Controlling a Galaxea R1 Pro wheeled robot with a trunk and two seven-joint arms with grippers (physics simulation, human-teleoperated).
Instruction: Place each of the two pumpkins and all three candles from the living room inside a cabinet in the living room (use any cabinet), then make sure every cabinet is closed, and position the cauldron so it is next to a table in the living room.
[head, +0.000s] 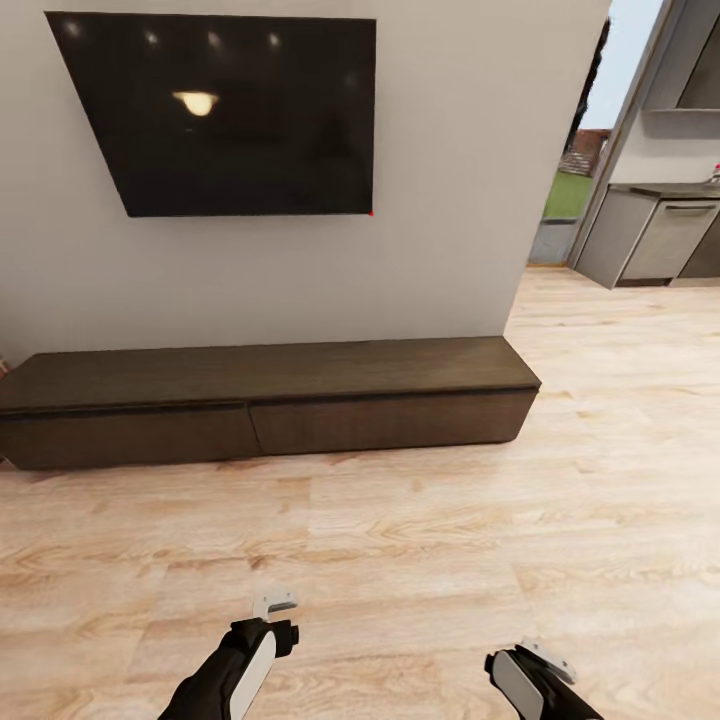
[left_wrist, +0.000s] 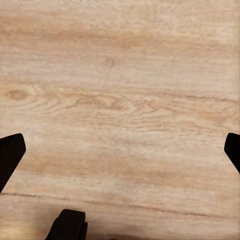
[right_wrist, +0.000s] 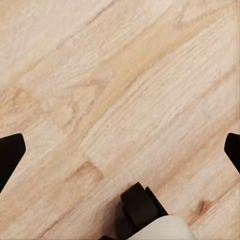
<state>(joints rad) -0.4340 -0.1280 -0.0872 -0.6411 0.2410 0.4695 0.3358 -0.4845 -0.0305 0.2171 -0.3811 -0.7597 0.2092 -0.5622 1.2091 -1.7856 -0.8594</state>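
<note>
cabinet (head: 265, 405) against wall (head: 450, 200), below television (head: 225, 110); kitchen units (head: 655, 235) right.

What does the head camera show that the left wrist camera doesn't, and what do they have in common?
Head view alone: the dark-brown cabinet against the wall, its drawer fronts shut, a black TV above it, and grey kitchen units through the opening. Left wrist view alone: a close look between the left gripper and its spread dark fingertips. Both: the light wooden floor.
</note>
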